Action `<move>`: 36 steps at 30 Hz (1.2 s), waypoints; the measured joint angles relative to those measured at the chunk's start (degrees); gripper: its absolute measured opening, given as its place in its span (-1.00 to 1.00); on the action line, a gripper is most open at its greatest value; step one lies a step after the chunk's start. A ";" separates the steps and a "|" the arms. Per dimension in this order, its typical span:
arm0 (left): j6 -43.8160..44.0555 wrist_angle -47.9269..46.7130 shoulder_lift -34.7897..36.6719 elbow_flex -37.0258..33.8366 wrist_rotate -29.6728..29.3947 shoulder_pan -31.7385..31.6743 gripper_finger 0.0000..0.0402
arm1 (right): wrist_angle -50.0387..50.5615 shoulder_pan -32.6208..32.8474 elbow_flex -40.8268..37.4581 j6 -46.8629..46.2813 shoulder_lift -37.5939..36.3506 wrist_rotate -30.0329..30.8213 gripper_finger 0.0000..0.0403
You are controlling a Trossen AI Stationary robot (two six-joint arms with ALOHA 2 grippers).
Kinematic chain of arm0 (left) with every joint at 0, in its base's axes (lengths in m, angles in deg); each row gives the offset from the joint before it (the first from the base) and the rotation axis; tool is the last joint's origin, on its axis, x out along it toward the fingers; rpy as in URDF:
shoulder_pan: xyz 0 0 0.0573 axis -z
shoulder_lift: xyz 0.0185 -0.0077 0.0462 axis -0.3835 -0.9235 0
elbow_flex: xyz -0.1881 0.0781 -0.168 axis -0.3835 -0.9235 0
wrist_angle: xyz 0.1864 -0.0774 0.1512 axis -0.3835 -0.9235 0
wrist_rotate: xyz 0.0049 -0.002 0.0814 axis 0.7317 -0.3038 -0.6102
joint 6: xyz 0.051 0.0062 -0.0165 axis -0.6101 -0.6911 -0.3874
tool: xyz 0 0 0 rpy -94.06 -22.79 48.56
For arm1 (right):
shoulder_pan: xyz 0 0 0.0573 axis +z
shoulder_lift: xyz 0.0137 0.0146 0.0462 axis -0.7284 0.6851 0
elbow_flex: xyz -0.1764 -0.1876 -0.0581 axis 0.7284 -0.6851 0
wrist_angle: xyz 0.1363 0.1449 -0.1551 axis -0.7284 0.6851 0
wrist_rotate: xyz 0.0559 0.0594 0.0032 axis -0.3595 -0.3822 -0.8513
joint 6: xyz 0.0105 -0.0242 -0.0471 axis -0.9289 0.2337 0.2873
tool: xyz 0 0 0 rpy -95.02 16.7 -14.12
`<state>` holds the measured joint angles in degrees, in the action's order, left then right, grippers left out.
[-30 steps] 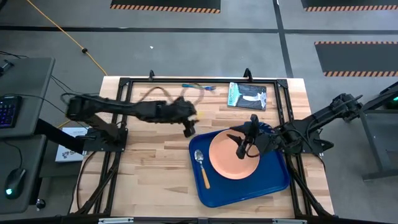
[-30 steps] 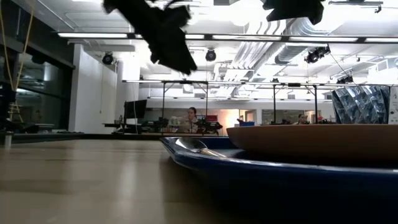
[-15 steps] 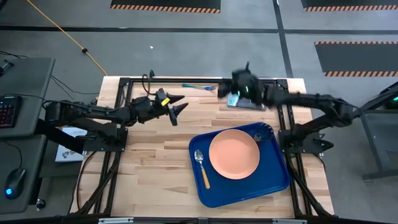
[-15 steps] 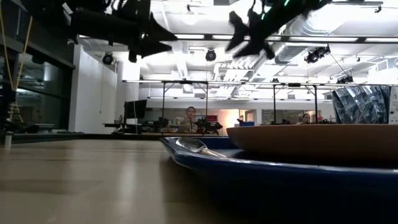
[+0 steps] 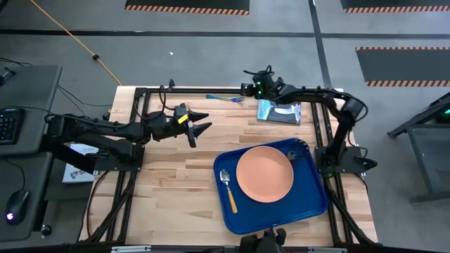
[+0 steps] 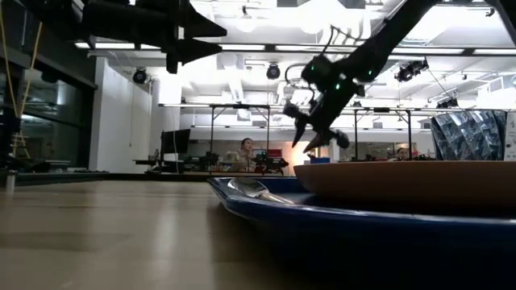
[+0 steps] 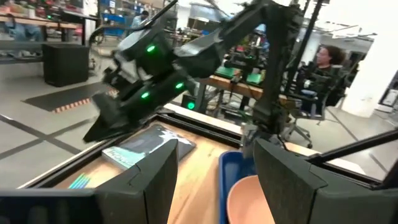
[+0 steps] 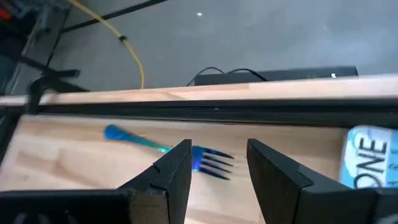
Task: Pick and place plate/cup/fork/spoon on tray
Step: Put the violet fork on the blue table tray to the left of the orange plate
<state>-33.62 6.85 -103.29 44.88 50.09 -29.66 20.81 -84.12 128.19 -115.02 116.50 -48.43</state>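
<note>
The peach-orange plate [image 5: 264,174] lies in the deep-blue tray [image 5: 281,219]. The orange-handled spoon [image 5: 228,188] lies in the tray left of the plate. A dark faceted cup [image 5: 301,146] stands in the tray's far right corner. The blue-handled fork [image 5: 225,98] lies flat on the table by its far edge, and also shows in the right wrist view [image 8: 134,138]. My right gripper [image 5: 249,88] hovers open just right of the fork, with the fork's head between its fingers [image 8: 217,168] and apart from them. My left gripper [image 5: 202,125] is open and empty above the table's left half, pointing right.
A small dark book [image 5: 279,111] lies at the far right, close to my right arm. A black frame rail [image 8: 217,111] runs along the table's far edge behind the fork. There is bare wood left of and in front of the tray [image 5: 169,190].
My right gripper has swung from above the plate to the table's far edge, coming down toward the fork. My left gripper has drawn back from the tray's far left corner toward the table's left and turned level. Plate and spoon have stayed put.
</note>
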 joint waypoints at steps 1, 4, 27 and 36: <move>0.01 0.06 0.10 0.00 0.00 0.35 -0.01 | -0.88 0.00 0.00 -0.77 1.01 0.12 -0.27; 0.00 0.16 0.14 0.00 0.00 1.31 -0.01 | -2.20 0.13 0.00 -2.54 3.09 -0.02 -0.27; 1.05 1.00 0.14 0.00 -0.02 2.84 -0.01 | 0.38 2.65 8.34 -8.52 14.30 -0.43 -0.27; 0.01 0.98 0.14 0.00 0.00 4.32 -0.01 | 6.02 2.97 11.65 -8.14 15.05 1.37 -0.29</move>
<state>-33.61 7.83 -103.15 44.88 50.09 -25.34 26.84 -81.15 139.84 -123.17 131.56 -47.06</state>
